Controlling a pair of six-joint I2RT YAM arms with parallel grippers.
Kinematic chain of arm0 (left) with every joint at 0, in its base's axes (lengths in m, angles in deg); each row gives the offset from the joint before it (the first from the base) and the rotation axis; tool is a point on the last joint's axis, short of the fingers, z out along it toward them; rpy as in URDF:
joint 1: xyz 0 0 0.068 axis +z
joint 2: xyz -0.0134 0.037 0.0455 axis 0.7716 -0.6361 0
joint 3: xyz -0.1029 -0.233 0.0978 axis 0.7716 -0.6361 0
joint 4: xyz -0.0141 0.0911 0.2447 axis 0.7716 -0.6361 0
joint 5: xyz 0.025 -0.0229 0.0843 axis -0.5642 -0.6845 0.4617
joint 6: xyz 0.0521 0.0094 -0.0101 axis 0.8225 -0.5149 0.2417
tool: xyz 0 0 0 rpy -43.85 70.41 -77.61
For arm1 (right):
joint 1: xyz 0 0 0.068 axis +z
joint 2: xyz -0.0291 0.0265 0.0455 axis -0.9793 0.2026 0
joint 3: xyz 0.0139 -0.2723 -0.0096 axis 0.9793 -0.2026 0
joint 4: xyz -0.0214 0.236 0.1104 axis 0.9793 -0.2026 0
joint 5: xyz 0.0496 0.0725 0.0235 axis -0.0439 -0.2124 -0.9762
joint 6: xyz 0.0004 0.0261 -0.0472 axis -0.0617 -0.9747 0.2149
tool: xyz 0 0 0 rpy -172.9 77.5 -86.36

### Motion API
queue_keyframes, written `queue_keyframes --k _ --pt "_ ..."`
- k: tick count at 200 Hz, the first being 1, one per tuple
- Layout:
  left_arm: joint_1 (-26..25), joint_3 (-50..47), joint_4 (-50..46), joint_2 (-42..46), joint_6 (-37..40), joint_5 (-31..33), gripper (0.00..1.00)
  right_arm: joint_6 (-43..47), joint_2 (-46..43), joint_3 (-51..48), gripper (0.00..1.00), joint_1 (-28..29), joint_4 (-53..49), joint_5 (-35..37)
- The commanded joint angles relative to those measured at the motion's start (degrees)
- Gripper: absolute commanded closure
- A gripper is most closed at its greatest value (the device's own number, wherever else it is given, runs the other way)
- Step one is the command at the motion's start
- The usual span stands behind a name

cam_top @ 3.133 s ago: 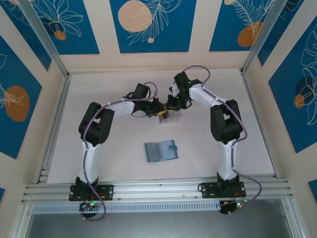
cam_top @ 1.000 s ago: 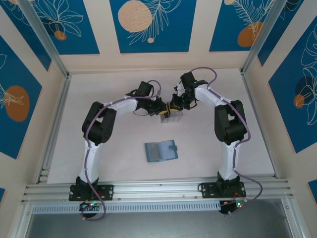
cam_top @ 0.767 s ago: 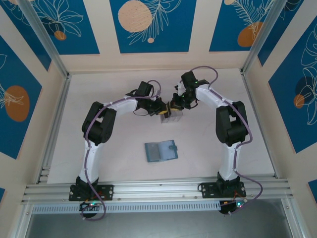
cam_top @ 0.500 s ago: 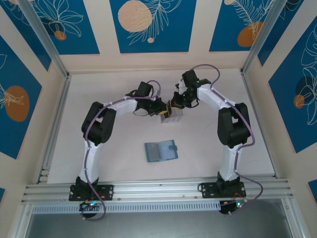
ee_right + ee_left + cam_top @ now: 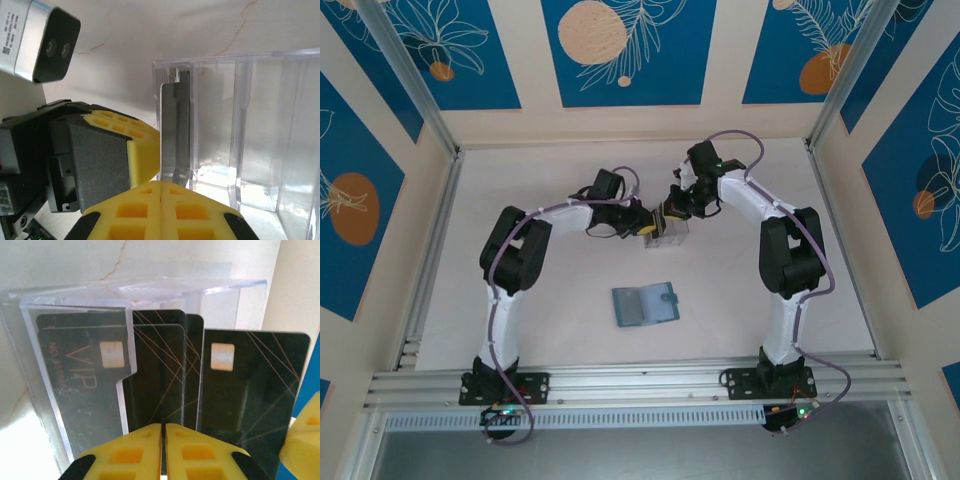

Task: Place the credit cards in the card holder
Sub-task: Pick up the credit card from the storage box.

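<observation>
Risk of a dropped or bent credit card (image 5: 175, 130): pinched edge-on between right fingers (image 5: 135, 210) closed tight at the clear plastic box (image 5: 260, 125), crowded by left fingers (image 5: 130, 455) all but closed, hold unclear, liable to snag there, well apart from the teal card holder (image 5: 645, 304) lying open on the counter (image 5: 720, 320).

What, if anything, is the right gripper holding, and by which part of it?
The right gripper pinches one credit card by one edge, near a corner.
</observation>
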Motion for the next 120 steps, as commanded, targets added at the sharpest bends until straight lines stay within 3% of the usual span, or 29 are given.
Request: queue_keyframes --k 1,120 --pt "0.8 -1.2 2.8 3.3 -1.6 -2.2 0.9 -0.8 1.4 -0.7 1.0 -0.2 0.1 -2.1" --pt "2.9 -6.8 3.0 8.9 -0.3 -1.6 0.89 -0.8 -2.4 -1.2 1.0 -0.3 -1.4 4.6"
